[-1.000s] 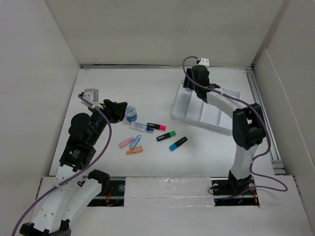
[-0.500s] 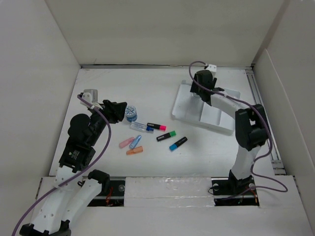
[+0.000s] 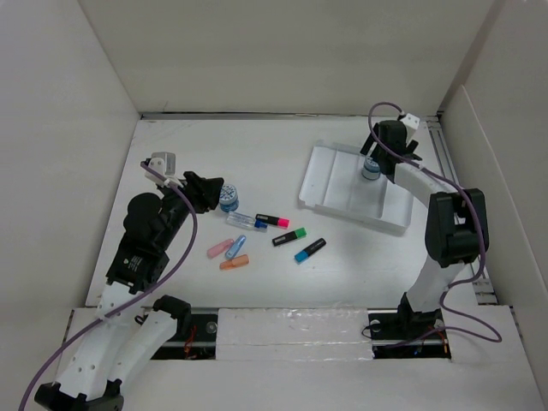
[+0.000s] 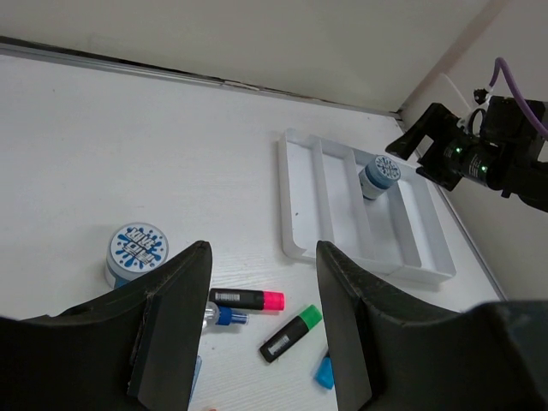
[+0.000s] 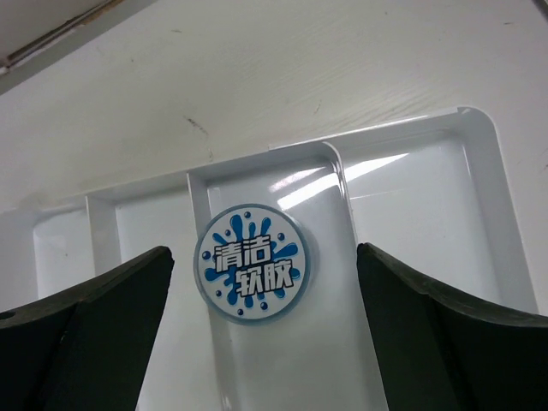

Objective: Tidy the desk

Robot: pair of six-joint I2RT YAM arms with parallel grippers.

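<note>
The white desk (image 3: 257, 154) carries a white compartment tray (image 3: 330, 184) at the right. A round jar with a blue-and-white lid (image 3: 371, 169) stands in one of the tray's compartments; it also shows in the right wrist view (image 5: 253, 272) and the left wrist view (image 4: 378, 176). My right gripper (image 3: 379, 151) is open just behind and above that jar, with both fingers well apart from it. A second jar of the same kind (image 3: 228, 197) stands on the desk. My left gripper (image 3: 211, 192) is open and empty beside it.
Loose on the desk are a pink-capped marker (image 3: 272, 221), a green-capped marker (image 3: 289, 236), a blue marker (image 3: 310, 250), a blue-capped pen (image 3: 246, 222) and three small pastel highlighters (image 3: 229, 253). Tall panels wall the desk.
My right gripper has swung to the right. The jar now shows standing free in the tray. The left arm has barely moved.
</note>
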